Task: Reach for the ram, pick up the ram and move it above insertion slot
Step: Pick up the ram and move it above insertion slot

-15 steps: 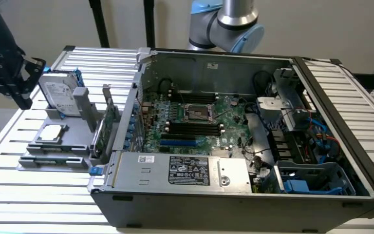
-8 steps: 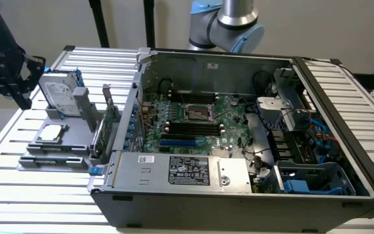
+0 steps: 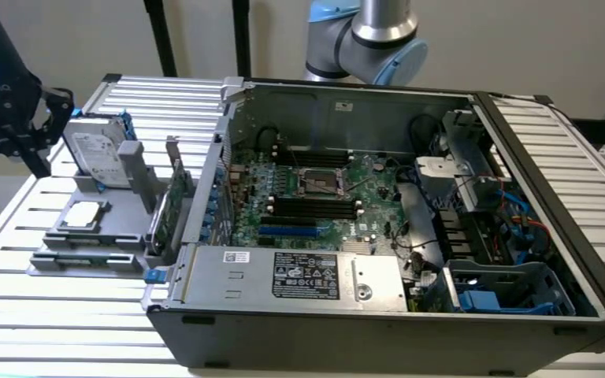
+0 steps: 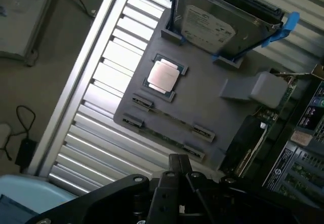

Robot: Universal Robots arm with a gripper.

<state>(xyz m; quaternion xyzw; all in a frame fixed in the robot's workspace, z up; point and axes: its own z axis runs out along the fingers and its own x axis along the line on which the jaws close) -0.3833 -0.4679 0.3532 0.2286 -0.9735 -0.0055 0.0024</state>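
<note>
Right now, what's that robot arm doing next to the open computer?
The robot's gripper hangs closed above a gray tray beside the open computer case. The ram lies in the tray, not picked up yet, near a square chip and a hard drive. The gripper holds nothing.

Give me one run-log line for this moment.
phase: reach | gripper: shut, empty, near tray | ram: lying in tray, not touched
</note>
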